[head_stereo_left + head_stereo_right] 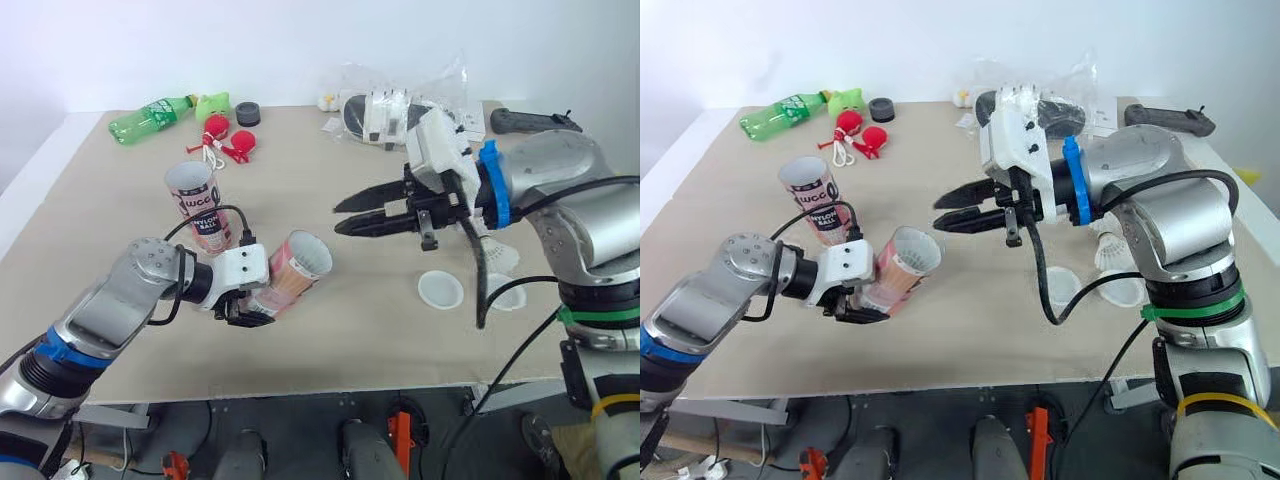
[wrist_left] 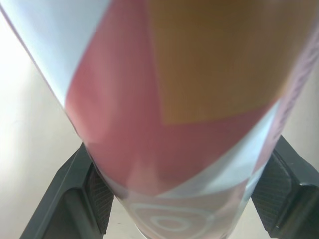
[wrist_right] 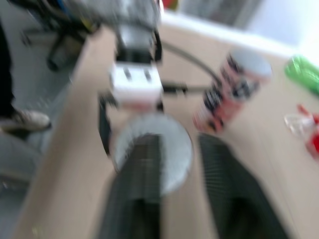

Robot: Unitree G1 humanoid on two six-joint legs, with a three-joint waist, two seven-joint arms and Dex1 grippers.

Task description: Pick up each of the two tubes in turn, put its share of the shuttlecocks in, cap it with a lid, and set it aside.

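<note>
Above beige table (image 1: 350, 330), glossy cylindrical tube (image 1: 292, 272), round lid (image 1: 440, 290)

Upright tube (image 1: 197, 205) behind tilted tube (image 1: 296, 268)

Glossy tube (image 1: 293, 272), matt tabletop (image 1: 380, 345), shiny plastic bottle (image 1: 150, 118).

Bright diffuse light falling evenly over table (image 1: 350, 330); far wall (image 1: 300, 50) glowing near-white; green bottle (image 1: 150, 118) catching small glints; shadows lying soft, faint.
</note>
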